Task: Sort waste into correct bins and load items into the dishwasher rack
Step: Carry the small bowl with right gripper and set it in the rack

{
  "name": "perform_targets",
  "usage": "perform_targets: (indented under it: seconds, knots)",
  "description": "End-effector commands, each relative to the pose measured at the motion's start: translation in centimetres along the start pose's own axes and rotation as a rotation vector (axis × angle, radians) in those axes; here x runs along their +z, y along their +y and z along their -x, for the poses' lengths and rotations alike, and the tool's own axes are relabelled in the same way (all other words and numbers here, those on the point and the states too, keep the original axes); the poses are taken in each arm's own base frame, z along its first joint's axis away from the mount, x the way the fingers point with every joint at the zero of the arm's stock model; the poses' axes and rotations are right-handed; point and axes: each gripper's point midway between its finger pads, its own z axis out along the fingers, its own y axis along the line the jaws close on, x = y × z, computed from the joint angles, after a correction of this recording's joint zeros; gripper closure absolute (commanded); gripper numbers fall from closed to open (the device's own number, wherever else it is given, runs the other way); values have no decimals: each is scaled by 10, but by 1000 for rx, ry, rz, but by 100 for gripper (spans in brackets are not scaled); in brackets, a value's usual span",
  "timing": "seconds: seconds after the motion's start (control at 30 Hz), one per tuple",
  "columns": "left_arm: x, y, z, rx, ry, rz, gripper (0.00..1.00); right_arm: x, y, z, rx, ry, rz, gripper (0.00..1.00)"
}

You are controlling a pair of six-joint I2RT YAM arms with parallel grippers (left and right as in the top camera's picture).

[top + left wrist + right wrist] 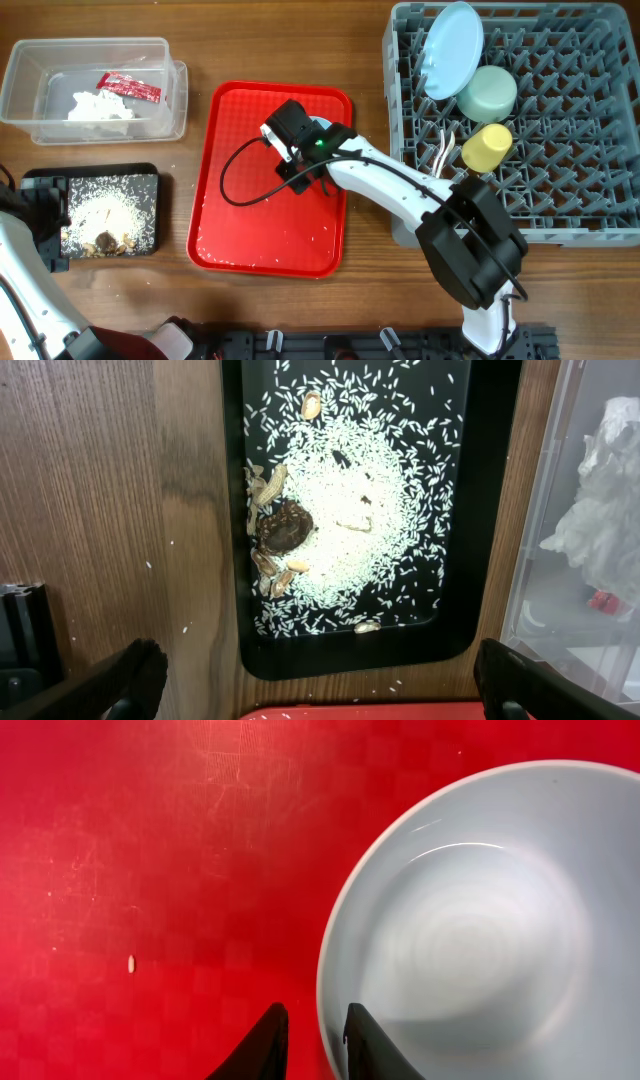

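Though cut off below, right pincer (315,1025) narrowly apart astride small bowl (480,940) rim; left pincer (320,665) wide apart.

The wooden table (280,40) carries four things directly. At the far left corner sits a clear tub (178,100), and just in front of it, with only a thin strip of wood between them, lies a black tray (100,172). A red tray (230,200) rests in the middle, close beside both. The big grey rack (600,230) fills the right side, apart from the red tray. A few loose rice grains (185,628) lie on the bare wood next to the black tray.
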Motion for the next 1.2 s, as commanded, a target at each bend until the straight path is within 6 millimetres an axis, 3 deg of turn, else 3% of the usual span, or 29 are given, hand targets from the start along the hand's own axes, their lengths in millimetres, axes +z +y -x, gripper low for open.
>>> perform_targets:
  seconds: [0.0, 0.17, 0.33, 0.5, 0.63, 0.77, 0.83, 0.9, 1.03, 1.1, 1.17]
  knots:
    - [-3, -1, 3, -7, -10, -6, 0, 11, -1, -5, 1, 25, -14, 79]
    - [-3, -1, 3, -7, -10, -6, 0, 13, -1, -6, 2, 31, -14, 83]
    - [-3, -1, 3, -7, -10, -6, 0, 7, -1, 0, 12, 21, -14, 96]
    - [-3, -1, 3, -7, -10, -6, 0, -37, -4, 31, 96, -76, -15, 96]
    - [-3, -1, 3, -7, -10, -6, 0, -89, -17, 51, 154, -161, -24, 96]
    - [-3, -1, 3, -7, -10, -6, 0, -164, -75, 49, 386, -263, -69, 96]
    - [-3, -1, 3, -7, -10, -6, 0, -207, -119, 32, 535, -322, -103, 96]
    - [-3, -1, 3, -7, -10, -6, 0, -240, -151, 15, 620, -372, -106, 96]
    - [-3, -1, 3, -7, -10, -6, 0, -296, -203, -32, 804, -460, -56, 96]
    - [-3, -1, 3, -7, -10, -6, 0, -323, -236, -76, 951, -495, -29, 96]
    - [-3, -1, 3, -7, -10, -6, 0, -334, -257, -108, 1048, -518, 1, 96]
